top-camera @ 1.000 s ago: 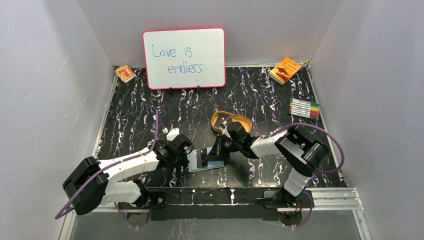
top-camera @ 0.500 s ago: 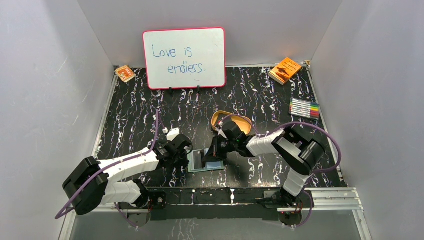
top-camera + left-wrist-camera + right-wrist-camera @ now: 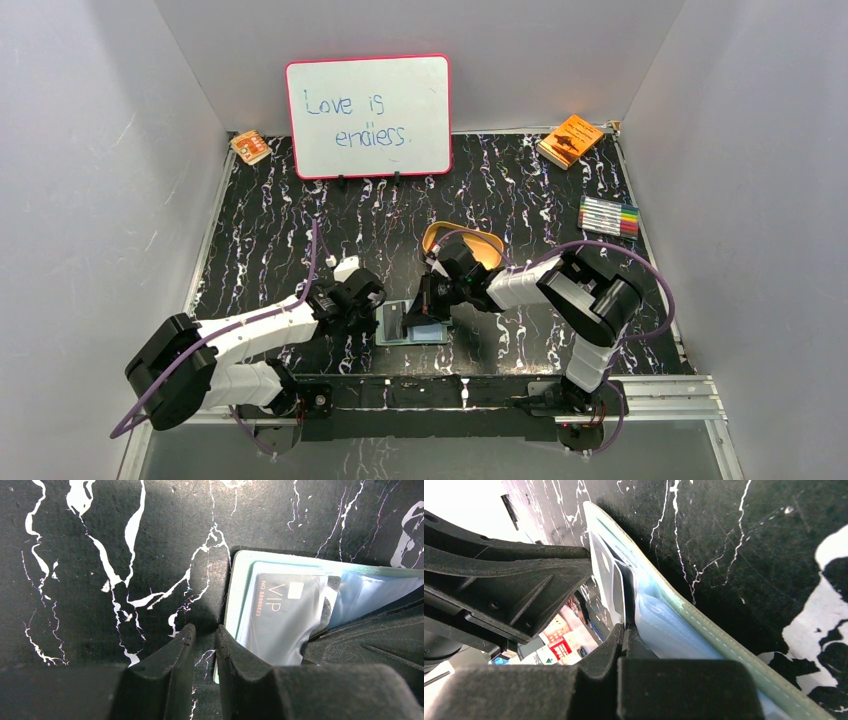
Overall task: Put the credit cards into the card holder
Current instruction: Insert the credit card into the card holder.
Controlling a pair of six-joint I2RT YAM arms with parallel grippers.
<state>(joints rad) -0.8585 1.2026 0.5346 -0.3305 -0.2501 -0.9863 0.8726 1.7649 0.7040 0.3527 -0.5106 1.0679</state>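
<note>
Much of the open card holder (image 3: pixel 241 587) hides beneath the right gripper (image 3: pixel 624 628) — jaws closed, tips at the VIP credit card (image 3: pixel 282 616); left gripper (image 3: pixel 204 631), at its edge, narrowly parted — grip unclear.

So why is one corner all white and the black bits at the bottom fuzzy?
Right wrist view: the top-left corner is washed out white, and the fingers blur because they sit too close to the lens. Left wrist view: the fingers are fuzzy too, but the card looks sharp.
</note>
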